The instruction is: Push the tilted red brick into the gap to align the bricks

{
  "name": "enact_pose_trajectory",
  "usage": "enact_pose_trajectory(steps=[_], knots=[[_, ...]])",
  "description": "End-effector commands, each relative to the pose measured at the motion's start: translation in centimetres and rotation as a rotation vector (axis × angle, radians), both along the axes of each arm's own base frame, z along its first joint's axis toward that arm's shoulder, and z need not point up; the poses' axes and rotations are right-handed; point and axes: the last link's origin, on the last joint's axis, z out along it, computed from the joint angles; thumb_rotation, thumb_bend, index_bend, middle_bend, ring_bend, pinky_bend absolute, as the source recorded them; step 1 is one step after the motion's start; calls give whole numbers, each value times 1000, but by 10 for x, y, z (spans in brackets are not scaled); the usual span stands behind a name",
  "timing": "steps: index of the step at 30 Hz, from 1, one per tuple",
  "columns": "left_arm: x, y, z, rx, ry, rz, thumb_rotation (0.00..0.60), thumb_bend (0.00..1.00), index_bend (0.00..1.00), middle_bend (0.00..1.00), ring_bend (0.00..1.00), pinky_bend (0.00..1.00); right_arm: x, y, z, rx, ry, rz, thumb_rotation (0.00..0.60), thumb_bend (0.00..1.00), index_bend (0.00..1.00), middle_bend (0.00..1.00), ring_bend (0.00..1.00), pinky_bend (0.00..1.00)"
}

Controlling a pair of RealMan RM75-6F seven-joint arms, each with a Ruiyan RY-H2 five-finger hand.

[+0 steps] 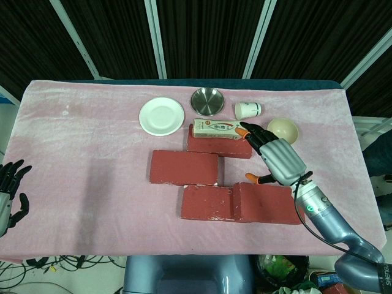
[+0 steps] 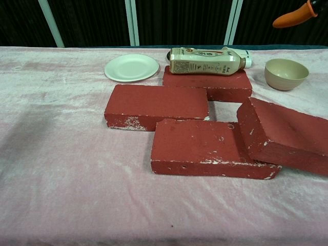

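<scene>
Nearest the camera, the front brick (image 2: 200, 146) is lying flat on the pink tablecloth (image 2: 61, 169). At far left in the head view, the left hand (image 1: 11, 191) is hanging off the table edge, fingers spread, holding nothing. Moving right, the middle-left brick (image 2: 156, 105) is lying flat, with a white plate (image 2: 131, 67) behind it. The back brick (image 2: 207, 84) is carrying a bottle (image 2: 205, 60) lying on its side; a steel dish (image 1: 206, 101) and a tipped paper cup (image 1: 248, 110) are sitting further back. The tilted red brick (image 2: 284, 136) is resting at front right, its left end propped on the front brick's right edge, the gap (image 2: 225, 113) lying open just behind. The right hand (image 1: 275, 156) is hovering over that gap, fingers extended toward the bottle, gripping nothing. A beige bowl (image 2: 286, 73) is sitting at far right.
</scene>
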Motion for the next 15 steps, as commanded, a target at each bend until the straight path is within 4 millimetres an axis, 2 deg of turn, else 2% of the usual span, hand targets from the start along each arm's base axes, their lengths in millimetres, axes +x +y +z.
enact_pose_trajectory(steps=[1, 10, 15], knots=[[0, 1, -1, 2, 3, 1, 600, 737, 121, 42, 0, 0, 3, 2, 2, -7, -12, 1, 600, 109, 0, 0, 45, 168], [2, 0, -3, 0, 16, -3, 600, 737, 130, 42, 0, 0, 0, 7, 10, -16, -25, -12, 600, 108, 0, 0, 45, 168], [2, 2, -3, -1, 20, 1, 600, 737, 140, 43, 0, 0, -8, 4, 13, -9, 25, -58, 600, 108, 0, 0, 45, 168]])
